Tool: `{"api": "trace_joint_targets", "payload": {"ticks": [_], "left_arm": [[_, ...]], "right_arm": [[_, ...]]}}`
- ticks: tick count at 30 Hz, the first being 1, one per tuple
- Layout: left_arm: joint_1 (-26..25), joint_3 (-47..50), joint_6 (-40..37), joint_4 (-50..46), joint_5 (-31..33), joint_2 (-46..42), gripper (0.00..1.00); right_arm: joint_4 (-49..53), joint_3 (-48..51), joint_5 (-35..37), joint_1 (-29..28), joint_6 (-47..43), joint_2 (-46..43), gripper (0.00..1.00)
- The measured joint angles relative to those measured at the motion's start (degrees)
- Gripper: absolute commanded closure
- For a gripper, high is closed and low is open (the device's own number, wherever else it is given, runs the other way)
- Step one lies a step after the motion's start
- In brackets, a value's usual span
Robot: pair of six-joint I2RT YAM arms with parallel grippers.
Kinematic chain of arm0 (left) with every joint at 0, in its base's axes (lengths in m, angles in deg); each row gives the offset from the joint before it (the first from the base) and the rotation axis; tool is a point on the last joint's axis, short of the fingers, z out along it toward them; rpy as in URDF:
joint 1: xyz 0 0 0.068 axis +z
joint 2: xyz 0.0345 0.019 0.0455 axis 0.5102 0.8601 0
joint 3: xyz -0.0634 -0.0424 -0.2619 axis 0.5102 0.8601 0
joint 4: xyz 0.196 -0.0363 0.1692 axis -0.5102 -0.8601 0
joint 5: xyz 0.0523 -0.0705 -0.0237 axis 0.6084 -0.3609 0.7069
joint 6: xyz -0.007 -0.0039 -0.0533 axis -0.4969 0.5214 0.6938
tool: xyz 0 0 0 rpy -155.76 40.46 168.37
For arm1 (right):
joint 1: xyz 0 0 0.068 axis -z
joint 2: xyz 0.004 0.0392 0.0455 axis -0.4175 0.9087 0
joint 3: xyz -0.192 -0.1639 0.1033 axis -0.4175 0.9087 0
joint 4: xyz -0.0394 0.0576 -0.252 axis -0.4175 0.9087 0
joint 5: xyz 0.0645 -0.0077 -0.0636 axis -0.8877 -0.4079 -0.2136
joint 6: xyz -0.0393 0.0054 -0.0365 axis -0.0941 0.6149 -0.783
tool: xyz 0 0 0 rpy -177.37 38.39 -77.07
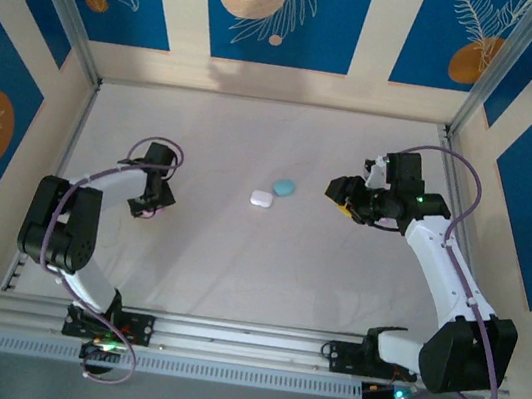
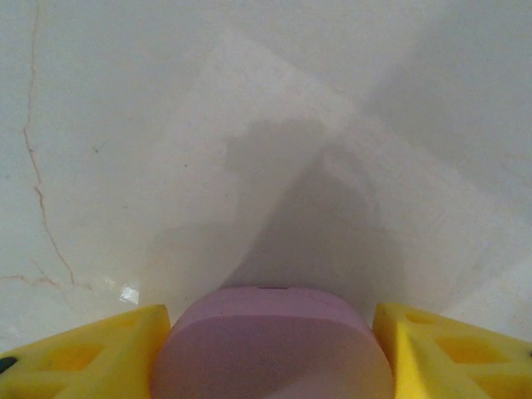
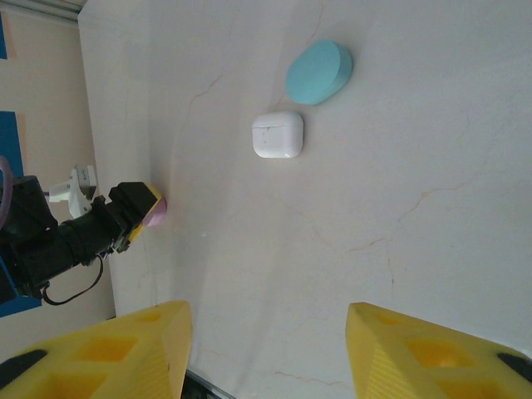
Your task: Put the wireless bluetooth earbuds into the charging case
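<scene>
Early stage. The left gripper [image 1: 150,203], at the lower left of the overhead frame, has its fingers pressed against both sides of a closed pink case [image 2: 270,349] on the counter [image 3: 432,249]. The right gripper [image 3: 266,314] hovers half open and empty. A white case [image 3: 278,135] and a blue case [image 3: 318,72] lie mid-frame, just apart. Where the earbuds are cannot be told, so opening a case and inserting them appear to remain.

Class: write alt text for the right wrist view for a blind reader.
A white case and a light blue oval case lie close together on a pale table. Below, the right gripper is open and empty; at left, the left gripper flanks a pink case.
</scene>
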Motion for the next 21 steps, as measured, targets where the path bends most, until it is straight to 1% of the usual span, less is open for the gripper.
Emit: {"api": "trace_joint_targets", "payload": {"ticks": [5, 8, 9, 11, 15, 19, 21], "left_arm": [[-0.2, 0.0, -0.7, 0.5, -1.1, -0.3, 0.43], [-1.9, 0.0, -1.4, 0.7, -3.0, -0.8, 0.43], [-3.3, -0.1, -1.5, 0.5, -3.5, -0.9, 0.43], [-7.5, -1.0, -1.9, -0.4, -4.1, -1.0, 0.44], [-19.1, -5.1, -3.0, -0.8, -5.6, -0.4, 0.45], [-29.1, -11.3, -3.8, -0.8, -7.2, 3.2, 0.45], [-32.7, -14.1, -4.5, -0.8, -7.6, 5.7, 0.44]], "right_arm": [[0.0, 0.0, 0.0, 0.0, 0.0, 0.0, 0.47], [0.0, 0.0, 0.0, 0.0, -0.4, 0.0, 0.47], [0.0, 0.0, 0.1, 0.0, -0.6, 0.0, 0.47], [0.1, 0.0, 0.2, 0.0, -1.1, 0.1, 0.47], [0.3, 0.0, 0.6, 0.0, -2.6, 0.7, 0.47], [1.0, 0.0, 1.7, 0.2, -4.1, 1.0, 0.47], [1.1, 0.1, 2.3, 0.4, -4.6, 1.0, 0.47]]}}
